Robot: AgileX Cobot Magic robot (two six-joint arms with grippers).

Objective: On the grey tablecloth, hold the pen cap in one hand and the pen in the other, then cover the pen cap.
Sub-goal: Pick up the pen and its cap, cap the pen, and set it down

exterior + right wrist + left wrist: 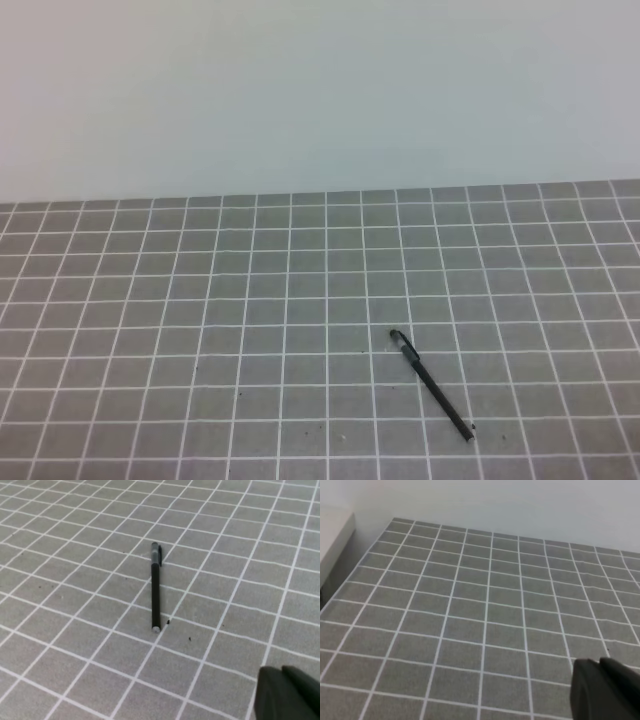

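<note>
We find the pen (432,381) lying flat on the grey tablecloth (200,300), in the lower right of the high view, its long axis running on a diagonal from upper left to lower right. The pen cap (402,342) sits on its upper-left end, clip showing, so by our reading the capping already looks done, or the cap has yet to be pulled off. The right wrist view holds the pen near its centre, running almost top to bottom with the cap at the upper end and the pale end at the bottom; the right claw (287,692) shows only as a dark tip in the lower right corner, so the pen lies up and to the left of it, apart. The right arm is plainly the nearer. The left wrist view shows bare grid only, with the left claw (605,687) in its lower right corner and no pen. Both claws are clenched and empty. The high view shows neither arm.
</note>
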